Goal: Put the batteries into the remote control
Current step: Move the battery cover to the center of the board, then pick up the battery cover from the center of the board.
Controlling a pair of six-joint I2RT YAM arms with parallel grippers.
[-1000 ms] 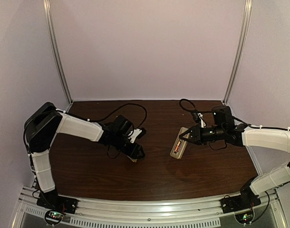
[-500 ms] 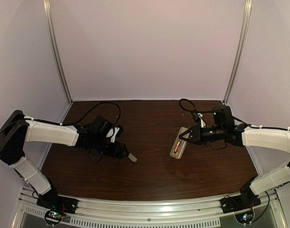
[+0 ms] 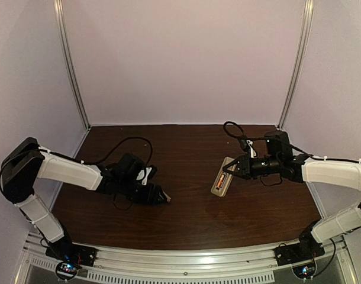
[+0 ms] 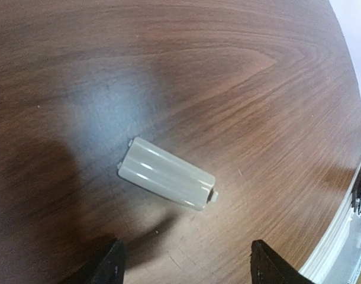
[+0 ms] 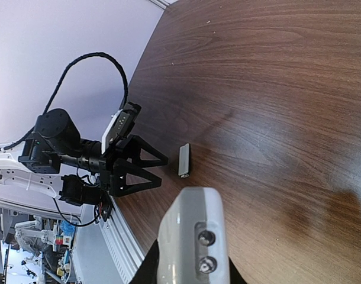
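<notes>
Top view: the right hand [image 3: 235, 170] clamps the remote [image 3: 223, 174] by one end, and an orange battery [image 3: 219, 179] shows in its bay. Left of the remote, well apart, the left hand [image 3: 161, 195] sits low by a grey cover [image 3: 167, 200] on the bench [image 3: 192, 219].

Left wrist: the left hand gapes wide. The cover lies flat just ahead of its fingertips, untouched.

Right wrist: the remote sits in the right hand's grip. The cover lies beyond the remote, just before the left hand.

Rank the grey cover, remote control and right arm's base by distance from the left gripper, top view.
1. Grey cover, just beyond the left gripper's fingertips.
2. Remote control, centre-right, held by right gripper.
3. Right arm's base, near right corner.
</notes>
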